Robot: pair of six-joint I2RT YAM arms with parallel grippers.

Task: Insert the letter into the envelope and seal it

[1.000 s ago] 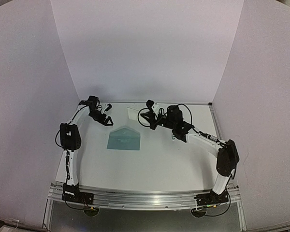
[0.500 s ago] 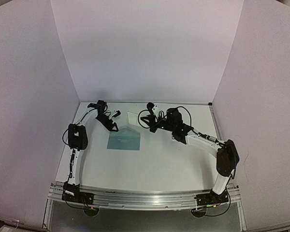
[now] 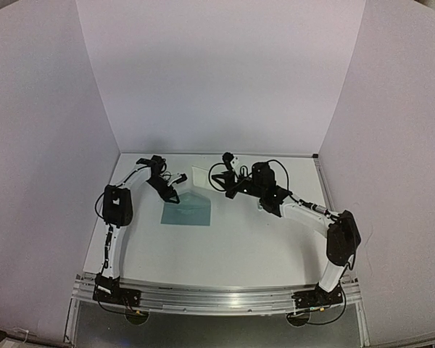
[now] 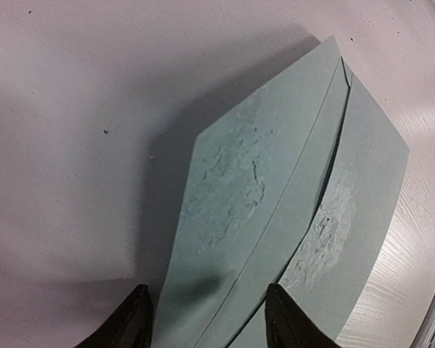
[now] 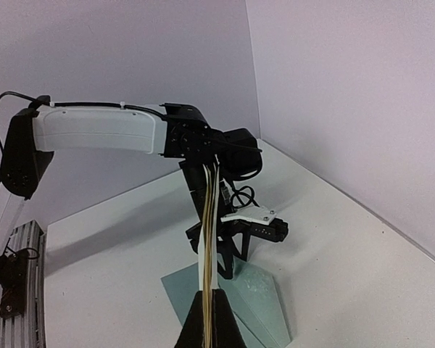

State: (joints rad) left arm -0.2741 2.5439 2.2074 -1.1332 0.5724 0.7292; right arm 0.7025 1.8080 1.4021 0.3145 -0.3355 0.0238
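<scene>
The left gripper (image 4: 210, 320) stands about half open, its two black fingertips (image 4: 134, 319) apart with a stretch of the envelope (image 4: 275, 188) showing between them. One tip sits at the paper's left edge and the other over its face. I cannot tell whether either tip touches, and nothing looks clamped.

The right gripper (image 5: 209, 326) is closed tight on the one letter (image 5: 211, 239). It holds the sheet upright and clear of the table (image 3: 232, 246), so its own camera sees it edge-on as a thin cream strip.

There is one envelope, teal, lying on the table with its flap open. Two pale scuffed patches (image 4: 232, 174) mark it, one on either side of the fold.

From above, the envelope lies toward 10 o'clock of the table's middle. The left gripper is at the envelope's 11 o'clock corner. The letter hangs at about 12 to 1 o'clock from the envelope, near it but apart, with the right gripper at the letter's 3 o'clock side. Both arms reach in from 6 o'clock.
</scene>
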